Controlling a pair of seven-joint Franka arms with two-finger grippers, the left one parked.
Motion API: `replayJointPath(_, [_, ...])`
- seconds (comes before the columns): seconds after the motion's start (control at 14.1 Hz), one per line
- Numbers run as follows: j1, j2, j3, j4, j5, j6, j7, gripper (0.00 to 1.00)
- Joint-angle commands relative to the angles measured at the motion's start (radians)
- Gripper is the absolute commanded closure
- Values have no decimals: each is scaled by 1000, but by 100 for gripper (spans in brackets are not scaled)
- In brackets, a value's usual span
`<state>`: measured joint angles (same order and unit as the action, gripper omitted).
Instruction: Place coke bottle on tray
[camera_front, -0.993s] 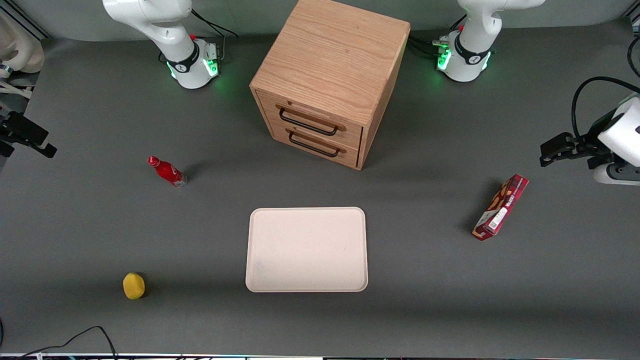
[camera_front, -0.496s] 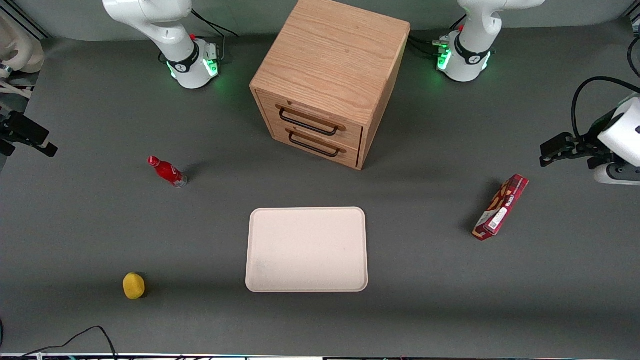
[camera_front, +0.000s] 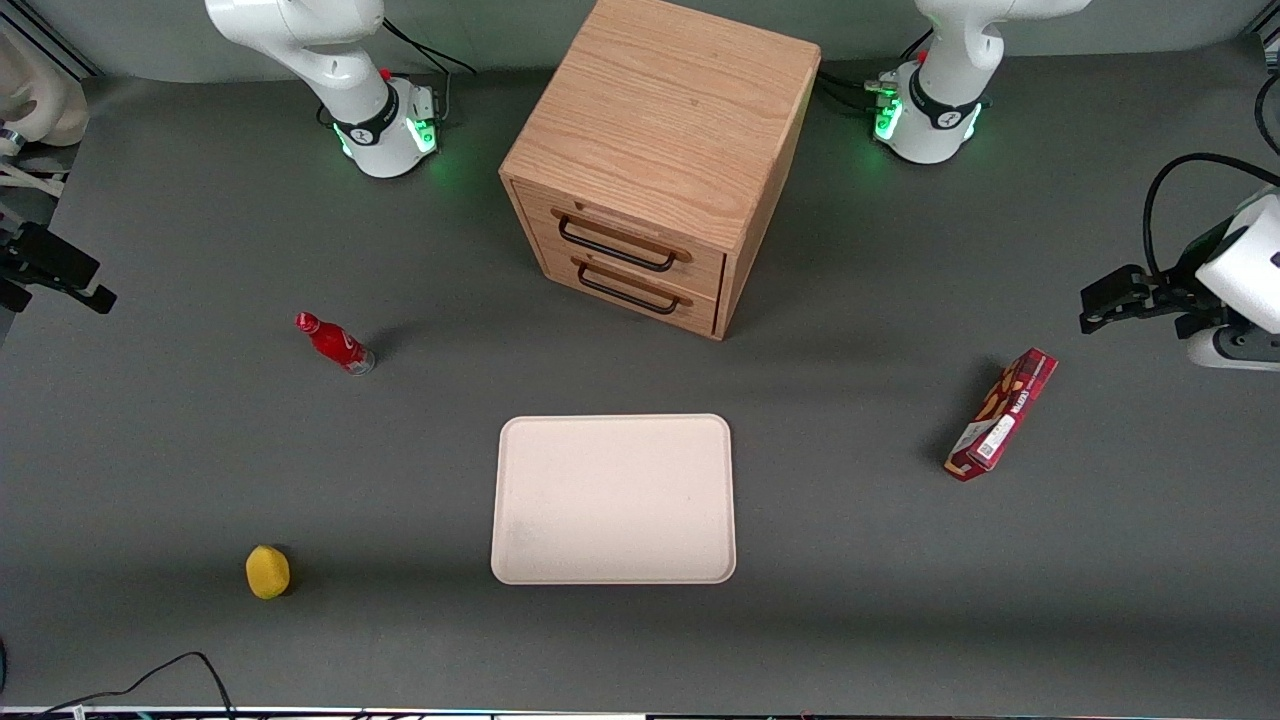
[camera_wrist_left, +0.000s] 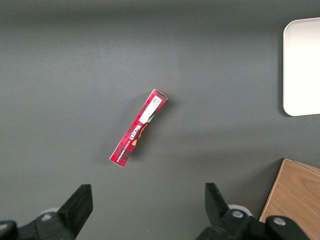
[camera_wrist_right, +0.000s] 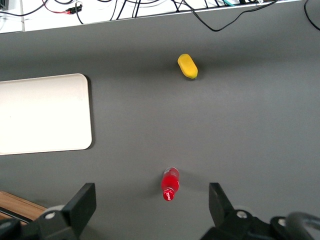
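The approach is only starting. The coke bottle stands upright on the table, well apart from the empty tray. The pincer hangs high above it, jaws spread wide, holding nothing. Next: descend and straddle the bottle.

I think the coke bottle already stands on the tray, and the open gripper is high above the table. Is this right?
Not quite. The coke bottle stands on the bare table, well apart from the tray; the front view shows this. The rest holds: the gripper is open, high above the table.
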<state>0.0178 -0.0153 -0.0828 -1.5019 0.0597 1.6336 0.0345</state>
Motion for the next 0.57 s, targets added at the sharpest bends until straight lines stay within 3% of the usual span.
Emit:
replayJointPath(0.0, [5, 3, -2, 14, -6, -11, -22, 0])
replayJointPath(0.5, [4, 11, -2, 11, -6, -12, -24, 0])
